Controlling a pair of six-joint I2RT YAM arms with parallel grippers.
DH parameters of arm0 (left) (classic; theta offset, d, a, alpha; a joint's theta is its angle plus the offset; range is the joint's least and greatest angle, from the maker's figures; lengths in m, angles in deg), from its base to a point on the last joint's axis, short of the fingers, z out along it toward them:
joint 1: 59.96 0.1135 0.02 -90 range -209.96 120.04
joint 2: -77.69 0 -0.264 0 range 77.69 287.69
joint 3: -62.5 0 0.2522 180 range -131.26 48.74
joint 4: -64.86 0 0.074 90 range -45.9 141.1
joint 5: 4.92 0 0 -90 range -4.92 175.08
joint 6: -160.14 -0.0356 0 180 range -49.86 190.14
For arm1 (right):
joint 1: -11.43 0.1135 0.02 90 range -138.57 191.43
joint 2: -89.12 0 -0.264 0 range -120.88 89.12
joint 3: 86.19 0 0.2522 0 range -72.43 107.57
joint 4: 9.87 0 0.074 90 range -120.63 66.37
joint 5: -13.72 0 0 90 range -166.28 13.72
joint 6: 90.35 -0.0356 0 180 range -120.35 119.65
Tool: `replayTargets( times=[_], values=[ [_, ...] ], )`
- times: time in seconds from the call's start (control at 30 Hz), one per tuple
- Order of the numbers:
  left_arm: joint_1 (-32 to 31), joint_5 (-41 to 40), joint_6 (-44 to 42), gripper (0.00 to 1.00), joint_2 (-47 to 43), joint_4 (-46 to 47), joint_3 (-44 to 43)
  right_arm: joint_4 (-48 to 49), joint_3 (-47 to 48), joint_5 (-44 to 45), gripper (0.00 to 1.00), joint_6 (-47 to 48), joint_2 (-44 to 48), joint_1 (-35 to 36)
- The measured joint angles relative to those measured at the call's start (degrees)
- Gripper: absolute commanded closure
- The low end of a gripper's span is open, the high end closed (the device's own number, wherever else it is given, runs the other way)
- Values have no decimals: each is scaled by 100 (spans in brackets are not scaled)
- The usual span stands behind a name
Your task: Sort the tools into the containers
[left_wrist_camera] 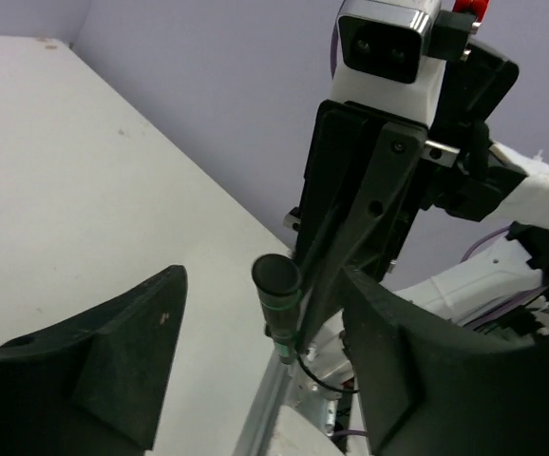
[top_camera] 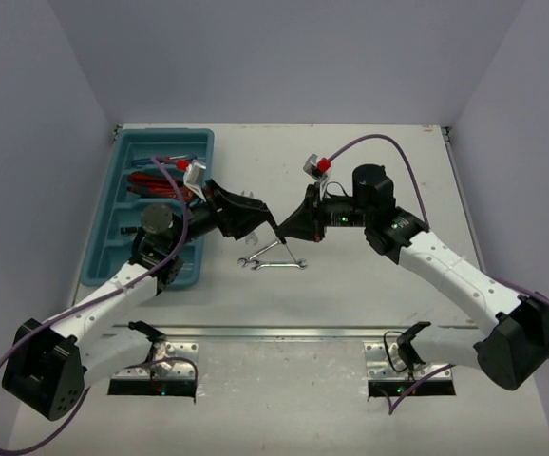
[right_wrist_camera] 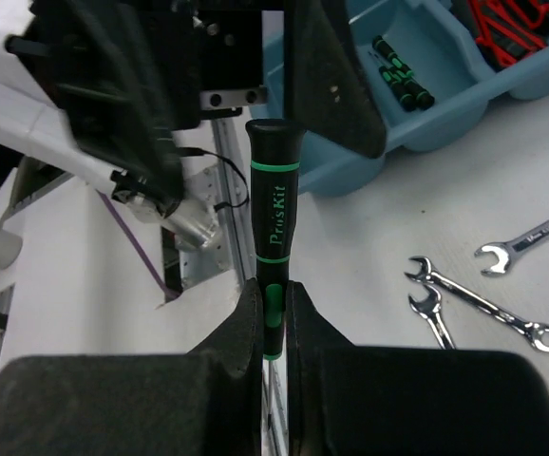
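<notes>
My right gripper [right_wrist_camera: 273, 318] is shut on a black-green screwdriver [right_wrist_camera: 273, 214] and holds it above the table, handle end pointing at my left gripper. In the top view the right gripper [top_camera: 292, 228] and the left gripper [top_camera: 257, 220] meet nose to nose. My left gripper [left_wrist_camera: 263, 309] is open, and the screwdriver's handle end [left_wrist_camera: 276, 281] sits between its fingers [left_wrist_camera: 123, 361] without touching them. The teal tray [top_camera: 113, 242] lies at the left. It holds red-handled pliers [top_camera: 153, 182], blue screwdrivers [top_camera: 175, 161] and black-green screwdrivers [right_wrist_camera: 403, 76].
Silver wrenches [top_camera: 273, 259] lie on the table just below the two grippers; the right wrist view shows three of them [right_wrist_camera: 474, 302]. The arm bases and mounting rail [top_camera: 284, 332] are at the near edge. Purple cables loop around both arms.
</notes>
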Motion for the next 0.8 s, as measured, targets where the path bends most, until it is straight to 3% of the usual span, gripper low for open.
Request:
replayTargets(
  times=[0.17, 0.23, 0.27, 0.3, 0.33, 0.37, 0.43, 0.53, 0.6, 0.8],
  values=[
    [-283, -36, 155, 92, 350, 283, -28, 31, -2, -168, 100, -169, 1, -5],
    [-369, -52, 174, 100, 380, 313, -72, 35, -2, -79, 99, -207, 7, -19],
    [-391, -64, 174, 100, 384, 313, -89, 38, -2, -42, 94, -220, 15, -20],
    [-397, -95, 168, 100, 383, 294, -101, 38, -1, 21, 73, -236, 30, -20],
    [-403, -141, 158, 100, 383, 269, -112, 31, 3, 99, 42, -254, 40, -20],
    [-409, -215, 132, 100, 377, 204, -131, 4, 11, 203, 18, -282, 47, -17],
    [-420, -424, 20, 100, 350, -54, -237, -73, 27, 552, 1, -330, 54, -12],
    [-429, -1655, -139, 100, 276, -1354, -738, -483, 50, 1658, 1, -406, 148, -14],
    [-98, -2612, -52, 100, 306, -2632, -1340, -827, 16, 2670, 1, -516, 317, -25],
    [2343, -4515, 689, 100, 504, -4551, -1910, -1354, -641, 4745, 1, -800, 1148, -210]
  ],
)
